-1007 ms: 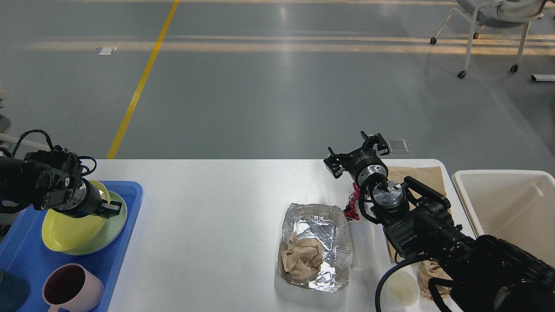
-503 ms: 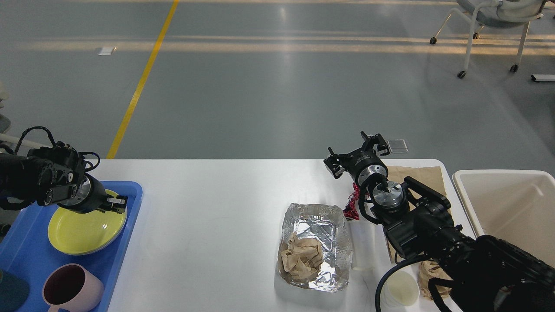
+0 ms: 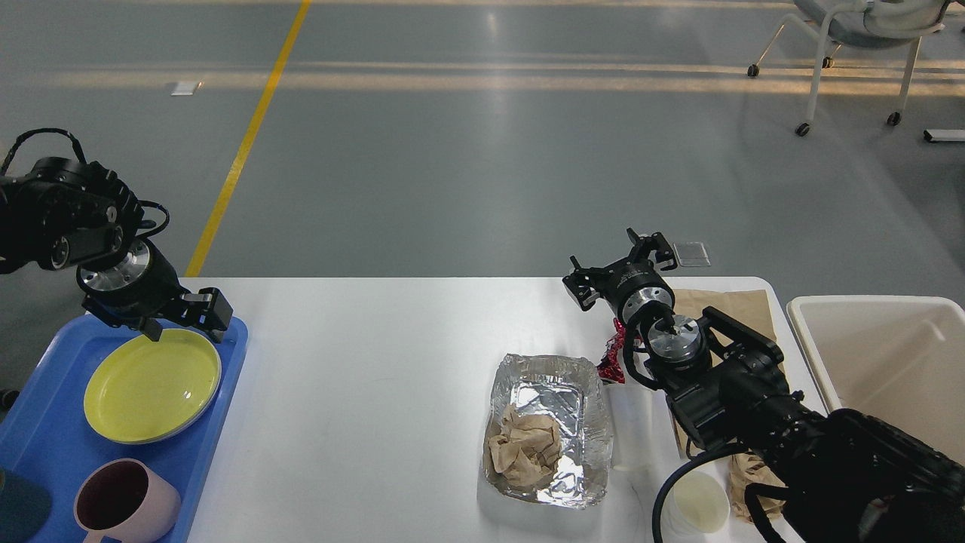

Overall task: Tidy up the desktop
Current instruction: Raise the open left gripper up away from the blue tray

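From my head camera, the white bench (image 3: 362, 392) spreads out in front of me, its far edge against the grey floor. At its left end sits a blue tray (image 3: 226, 354) holding a yellow plate (image 3: 151, 383) stacked on a paler one, with a pink mug (image 3: 124, 501) just nearer to me.

My left gripper (image 3: 185, 320) hangs above the far edge of the yellow plate, clear of it, fingers spread wide and holding nothing.

Toward the right of the bench lies a foil container (image 3: 546, 426) with crumpled brown paper (image 3: 524, 449) inside. Just beside its right wall a clear plastic cup (image 3: 629, 426) lies on its side, and a red wrapper (image 3: 612, 354) shows near the container's far right corner, partly behind my right arm. A flat brown paper bag (image 3: 727, 305) lies at the bench's far right, and a white lid (image 3: 697, 501) and more crumpled paper sit close to me under the arm. A cream bin (image 3: 874, 354) stands off the right end of the bench.

My right gripper (image 3: 618, 264) is raised above the far edge of the bench, its two fingers well apart and empty.
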